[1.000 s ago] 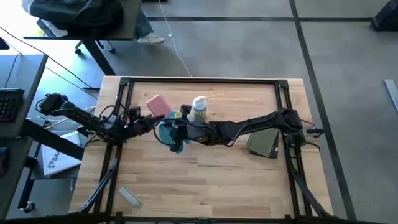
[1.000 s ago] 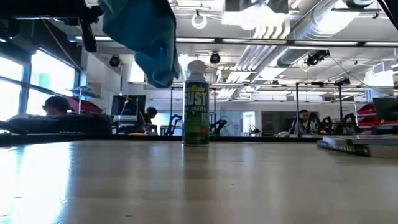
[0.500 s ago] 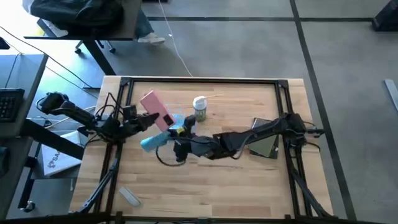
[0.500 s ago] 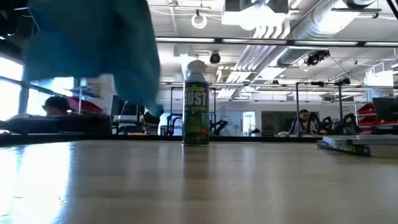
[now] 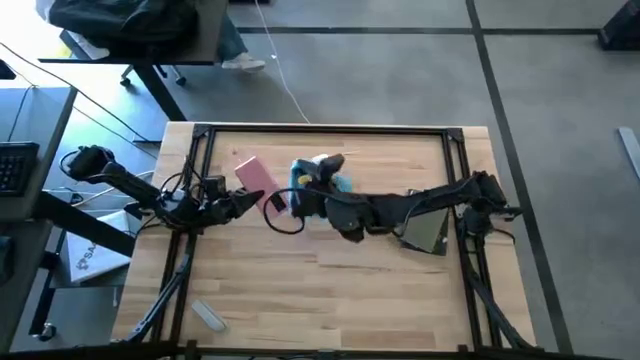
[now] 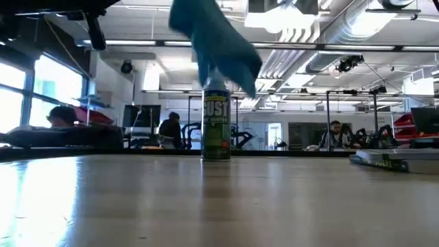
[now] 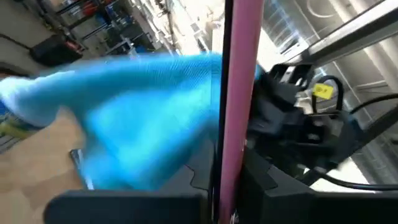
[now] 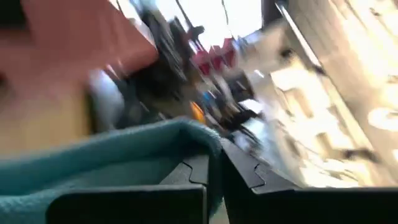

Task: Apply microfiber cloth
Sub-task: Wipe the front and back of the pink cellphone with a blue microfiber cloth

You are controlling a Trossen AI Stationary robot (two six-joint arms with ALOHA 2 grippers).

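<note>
Near the worktop's far edge, mid-width: the right gripper [image 5: 298, 197] holds the microfiber cloth [image 5: 318, 177] raised, beside the spray can [image 6: 216, 126].
Cloth and jaws: pinched between the right jaws, hanging free.
Left gripper [image 5: 262, 197]: jaws clamp the pink phone [image 5: 255, 175] (edge-on in the left wrist view).
Advice: wipe flat across the phone's face, lightly.
</note>
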